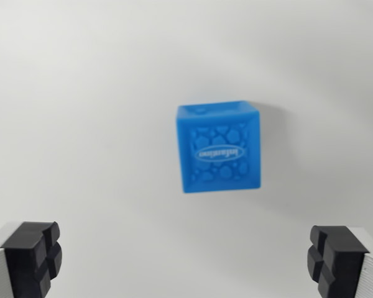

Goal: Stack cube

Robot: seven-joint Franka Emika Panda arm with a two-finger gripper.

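Note:
A blue cube (219, 148) with a pebble pattern and white lettering on its near face rests on the white surface, slightly right of the wrist view's centre. My gripper (185, 264) is open, its two black fingertips (32, 257) at the lower corners of the view, wide apart. Nothing sits between them. The cube lies beyond the fingertips, apart from both. No second cube shows in this view.
The plain white surface (81, 93) fills the view all around the cube.

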